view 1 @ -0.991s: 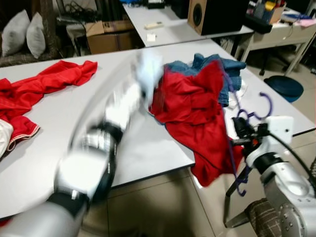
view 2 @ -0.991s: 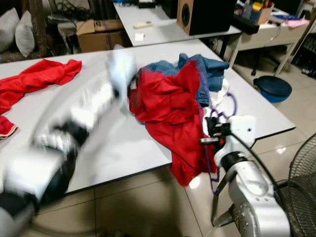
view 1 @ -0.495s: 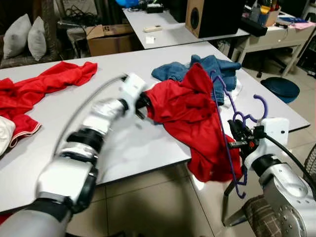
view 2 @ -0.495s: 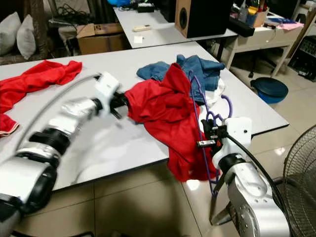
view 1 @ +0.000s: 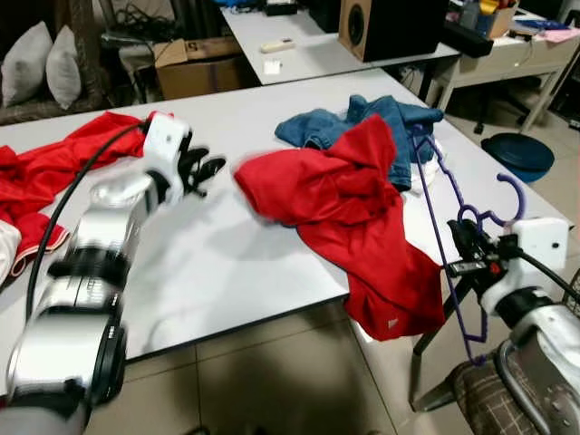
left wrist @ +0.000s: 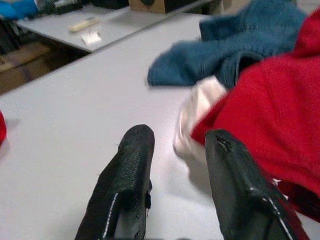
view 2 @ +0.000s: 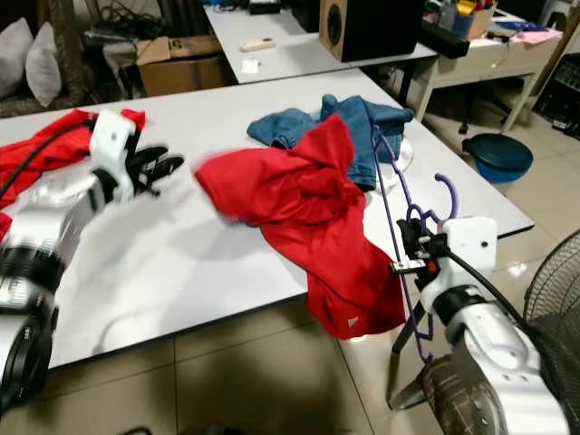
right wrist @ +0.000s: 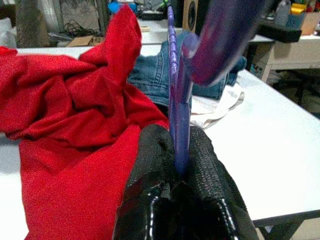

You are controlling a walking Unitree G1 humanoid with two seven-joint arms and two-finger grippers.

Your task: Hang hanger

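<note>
Gripping purple hanger (view 1: 442, 237), right gripper (view 1: 467, 256) sits off near-right table edge, fingers (right wrist: 156, 155) pinched on thin hanger bar. Hanger stands upright at right side of red shirt (view 1: 349, 213), top clear to the right of shirt's raised peak; shirt drapes over table (view 1: 227, 272) edge. Blue jeans (view 1: 362, 122) behind shirt. Left gripper (view 1: 201, 169) over table, left of shirt, fingers apart, holding nothing. Second red garment (view 1: 63, 163) far left.

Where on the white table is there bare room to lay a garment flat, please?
The widest bare patch of the white table lies along its near edge, between the left end effector and the red shirt. A second strip is the far right corner, beyond the purple hanger. It is crowded around the blue jeans.
</note>
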